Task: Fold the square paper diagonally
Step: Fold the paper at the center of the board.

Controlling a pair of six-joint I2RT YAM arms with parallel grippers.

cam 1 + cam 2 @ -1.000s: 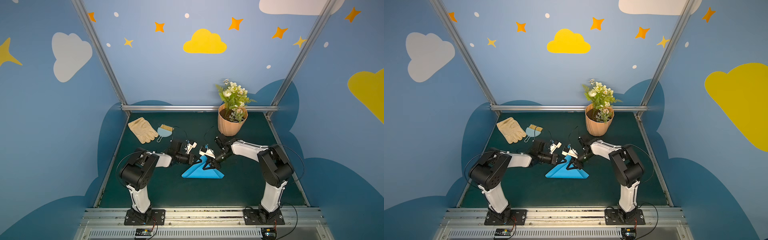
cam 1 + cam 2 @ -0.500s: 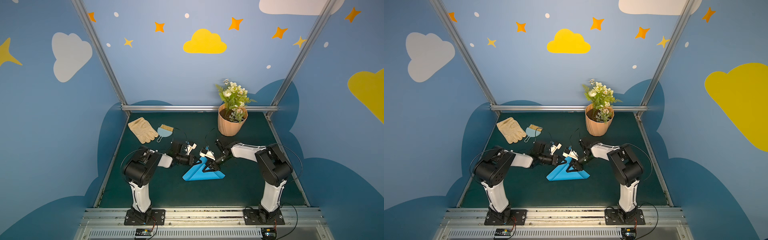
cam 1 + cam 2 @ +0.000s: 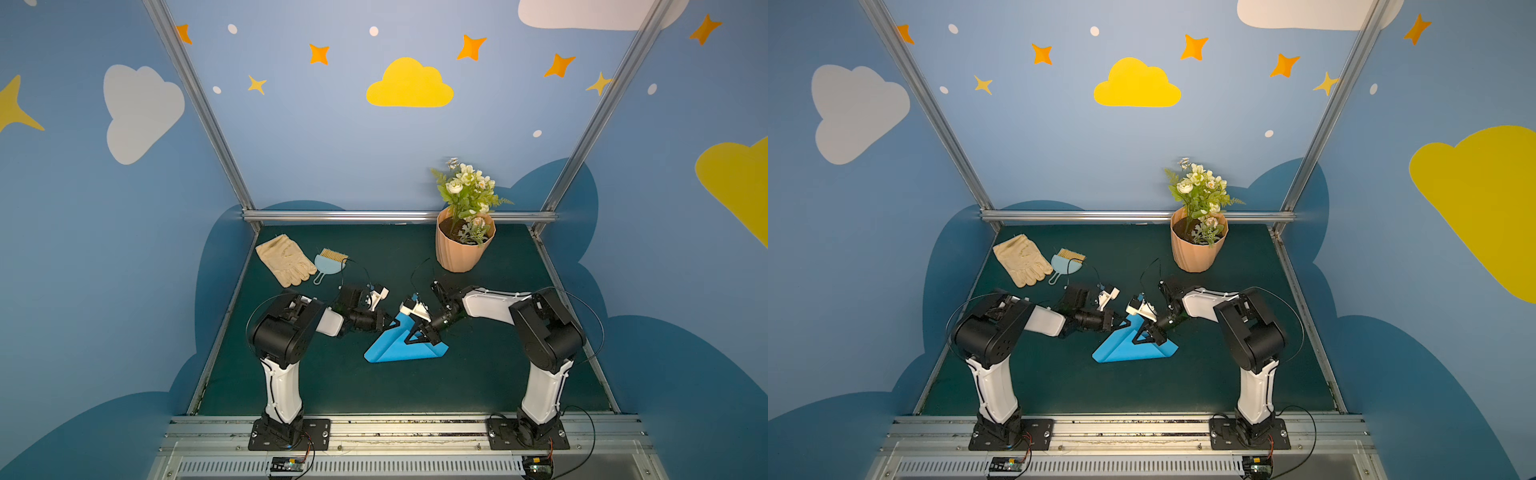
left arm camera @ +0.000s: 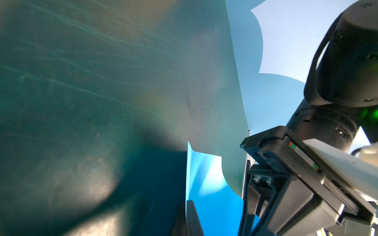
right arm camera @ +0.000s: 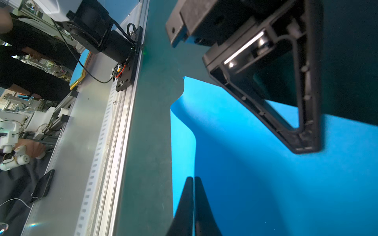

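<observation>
Roughly midway between the two arms, the square paper (image 3: 395, 351) lies on the dark green mat (image 3: 374, 390), its outline a triangle in both top views (image 3: 1129, 351). Its long edge faces the front rail and its tip points toward the back.

The left gripper (image 3: 390, 327) reaches in low from the left side and meets the sheet at its upper left edge, near the tip. Its fingers are pressed together. In the left wrist view the paper's (image 4: 210, 194) straight edge runs directly into the slit between them (image 4: 187, 204), so it appears to pinch that edge, which curves up off the mat. From the right wrist view, the same gripper (image 5: 304, 146) lies across the sheet's far border with its tip over the blue surface.

The right gripper (image 3: 409, 341) comes in from the opposite side and sits over the paper's middle, turned on its side so that a triangular finger shows from above (image 3: 1136, 343). Its own fingers (image 5: 193, 178) are closed flat against each other, tips pointing at the blue surface (image 5: 266, 183). Whether they grip a layer cannot be told.

Well apart from the paper, toward the back, stand a flowerpot (image 3: 461, 253) on the right and a glove (image 3: 284, 259) beside a small dustpan (image 3: 328, 266) on the left.
</observation>
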